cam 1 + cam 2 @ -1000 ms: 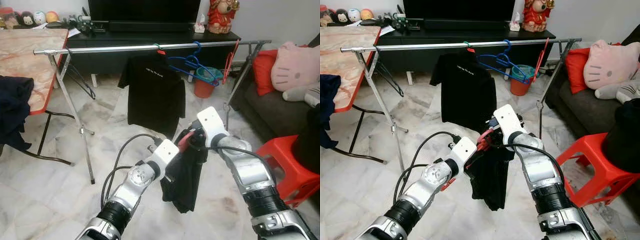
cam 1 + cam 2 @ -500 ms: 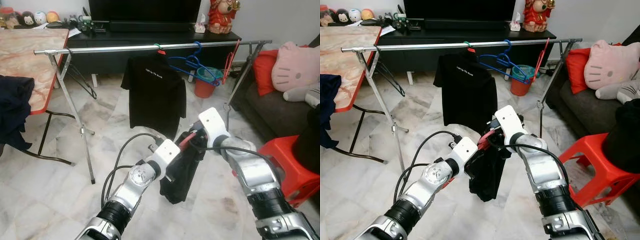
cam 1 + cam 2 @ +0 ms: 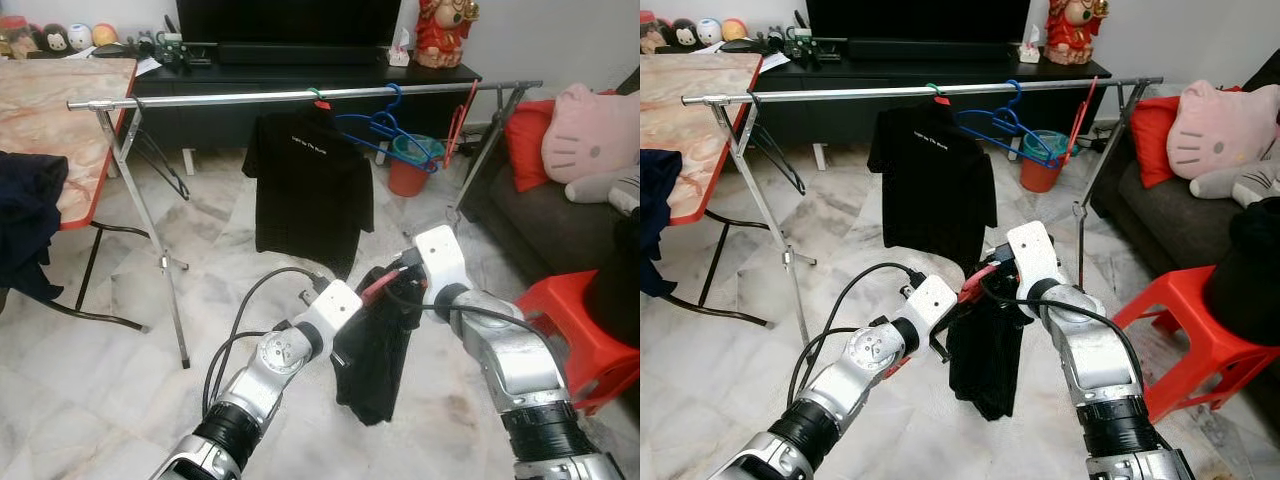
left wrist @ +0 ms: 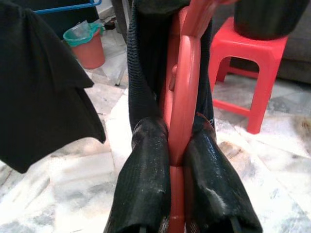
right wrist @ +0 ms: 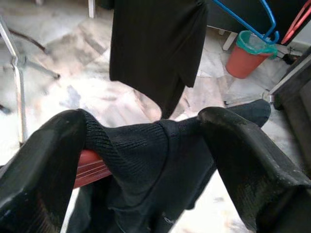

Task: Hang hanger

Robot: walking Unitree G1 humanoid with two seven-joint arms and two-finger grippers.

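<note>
While only the left gripper holds the load low before the rail, these are the risks:

Left gripper [image 4: 176, 160]: clenched on the red hanger [image 4: 183, 97], one finger on each side of its bar.

Right gripper [image 5: 160, 145]: fingers spread, with the black garment [image 3: 375, 350] bunched between them; it looks to grip neither the cloth nor the plastic.

Hanger place: in front of the robot, well below the metal rail [image 3: 300, 95].

Risk one: the garment may slip off while lifting, because nothing is held on that side.

Risk two: the hook may catch the hung black T-shirt [image 3: 308, 190] or the blue hanger [image 3: 385, 125], since the rail is crowded there.

Red hanger [image 4: 181, 97] glossy plastic; garment [image 3: 985, 345] matt knit cloth; rail [image 3: 300, 95] shiny metal.
</note>
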